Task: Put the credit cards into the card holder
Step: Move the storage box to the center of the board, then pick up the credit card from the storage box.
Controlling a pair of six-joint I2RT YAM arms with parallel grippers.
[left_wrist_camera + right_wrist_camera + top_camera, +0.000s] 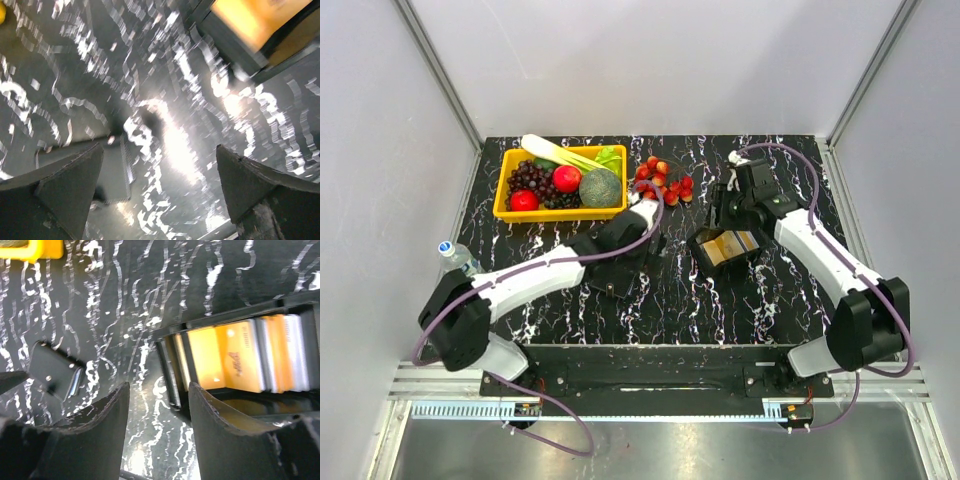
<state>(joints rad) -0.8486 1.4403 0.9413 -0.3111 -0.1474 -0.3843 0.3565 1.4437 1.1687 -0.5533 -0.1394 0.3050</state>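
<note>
Left gripper (160, 150) and right gripper (159, 387) gaped empty; the thin, slick credit cards (235, 357) in the black tray (220, 317) looked best pinched by their exposed edges.

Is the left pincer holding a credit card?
No, the left pincer stands wide open above the table, gripping nothing.

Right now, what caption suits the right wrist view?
Right gripper hovers open by credit cards standing in a black tray.
</note>
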